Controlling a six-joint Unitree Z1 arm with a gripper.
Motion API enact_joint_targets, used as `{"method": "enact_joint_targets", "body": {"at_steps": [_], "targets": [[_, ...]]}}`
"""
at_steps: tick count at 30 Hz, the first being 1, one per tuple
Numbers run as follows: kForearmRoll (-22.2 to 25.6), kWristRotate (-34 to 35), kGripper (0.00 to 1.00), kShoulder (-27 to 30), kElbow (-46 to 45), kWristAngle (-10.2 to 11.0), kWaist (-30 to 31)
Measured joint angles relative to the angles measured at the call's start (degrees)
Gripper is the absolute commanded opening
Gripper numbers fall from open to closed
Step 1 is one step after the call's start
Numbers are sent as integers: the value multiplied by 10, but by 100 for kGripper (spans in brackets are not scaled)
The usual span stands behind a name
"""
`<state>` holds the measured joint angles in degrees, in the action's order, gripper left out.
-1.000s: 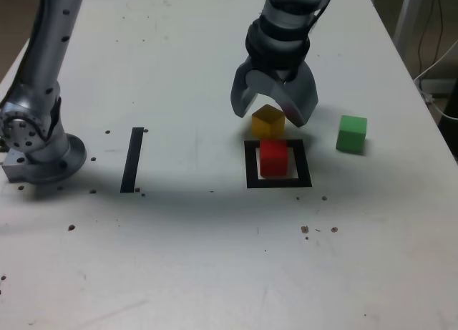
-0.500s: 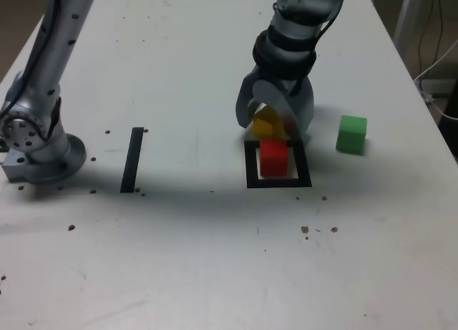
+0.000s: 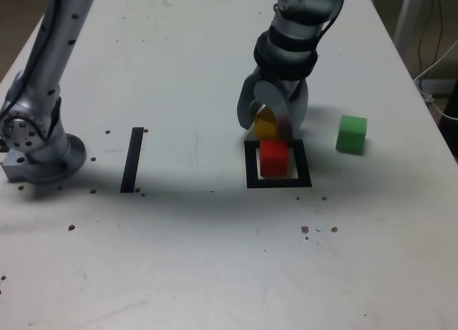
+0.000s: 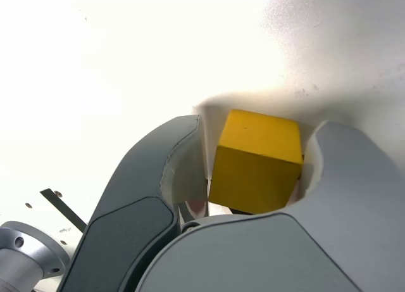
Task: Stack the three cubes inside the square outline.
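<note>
The yellow cube (image 3: 266, 119) sits on the table just behind the square outline (image 3: 279, 182), and my gripper (image 3: 270, 126) reaches down over it. In the wrist view the yellow cube (image 4: 256, 162) sits in the gap of the gripper (image 4: 259, 127), with both jaws close to its sides. The red cube (image 3: 273, 158) stands inside the square outline, just in front of the gripper. The green cube (image 3: 351, 134) rests alone on the table toward the exterior view's right, clear of the gripper.
A thin black strip (image 3: 132, 159) lies on the white table toward the exterior view's left. The arm's base (image 3: 36, 151) stands at the left edge. Small dark specks dot the tabletop. Cables hang beyond the table's right edge.
The jaws have closed from wide open to near the yellow cube's sides. The gripper has sunk slightly lower over it. The red and green cubes have not moved.
</note>
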<state>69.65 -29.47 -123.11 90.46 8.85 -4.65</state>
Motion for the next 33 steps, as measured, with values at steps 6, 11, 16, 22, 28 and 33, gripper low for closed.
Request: {"method": "enact_joint_targets", "body": {"at_steps": [6,11,16,22,28,33], "targets": [[1,0,19,0,2,0,0],[1,2,19,1,2,0,0],[4,20,19,7,2,2,0],[30,98,19,51,1,18,0],[56,166,19,79,0,-10,4],[58,215,19,83,12,-64,33]]}}
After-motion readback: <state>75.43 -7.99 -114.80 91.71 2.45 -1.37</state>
